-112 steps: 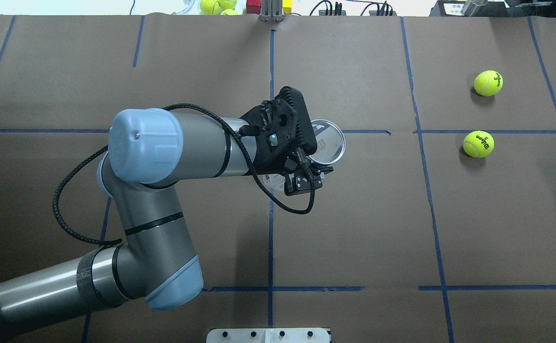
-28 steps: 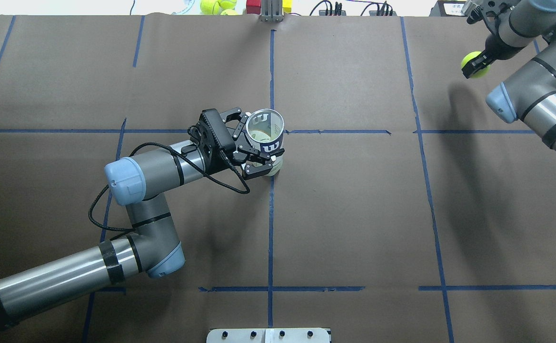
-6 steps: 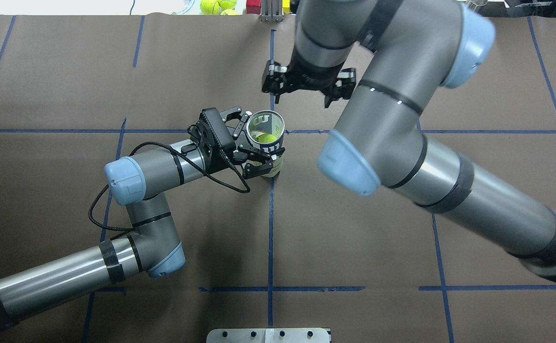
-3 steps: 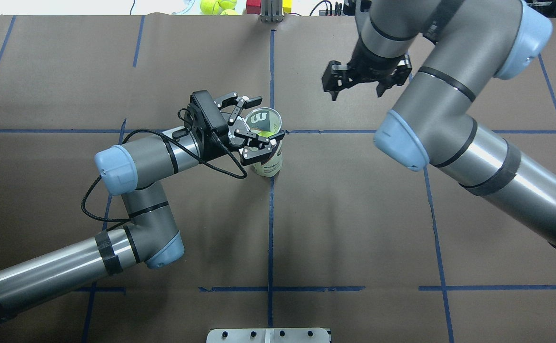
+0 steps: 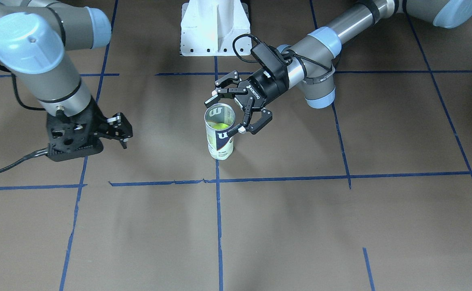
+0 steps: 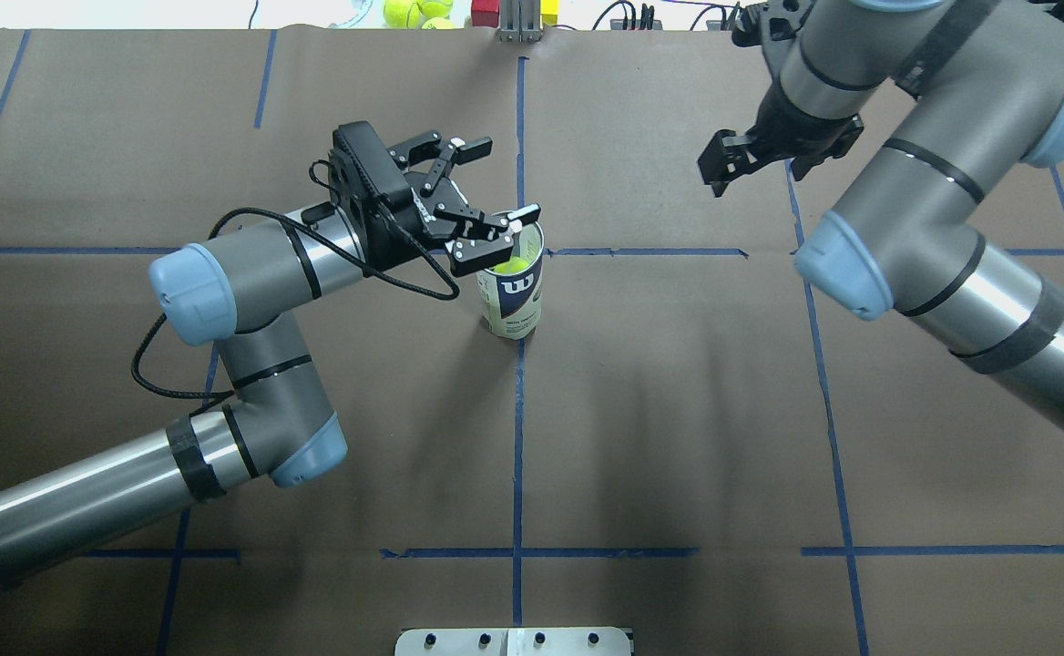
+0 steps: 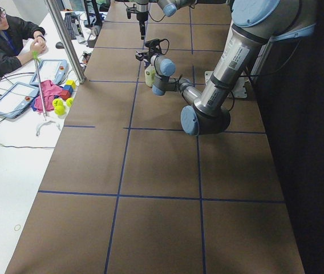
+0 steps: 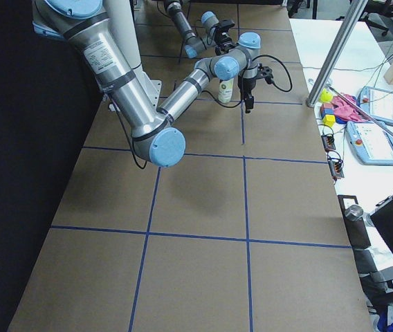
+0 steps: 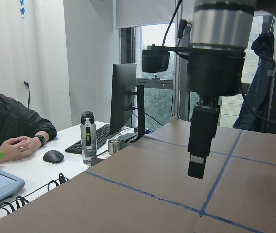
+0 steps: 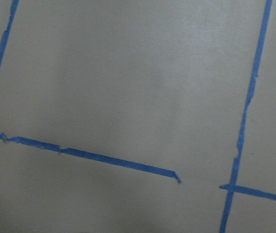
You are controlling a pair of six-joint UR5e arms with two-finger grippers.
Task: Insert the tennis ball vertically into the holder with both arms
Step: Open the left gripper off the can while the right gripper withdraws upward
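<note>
Tennis ball (image 6: pixel 511 266) sits inside holder (image 6: pixel 514 296), which stands upright on the counter (image 6: pixel 678 410) at the tape crossing, so insertion looks done. Back left claw (image 6: pixel 505 179) up and away, no sideways sweep: one finger is right at the rim, contact unclear. It's spread wide, gripping nothing. Right claw (image 6: pixel 755 164) is well apart, spread, empty.

Left arm (image 6: pixel 240 264) comes in low from the near left, elbow bent, forearm about level, wrist turned sideways. Left gripper (image 6: pixel 508 179) lies horizontal, jaws spread wide, gripping nothing. Right arm (image 6: pixel 937 214) reaches in high from the right, elbow raised, wrist pointing down. Right gripper (image 6: pixel 758 157) hangs fingers-down, jaws apart, empty. The two grippers are well apart.
</note>
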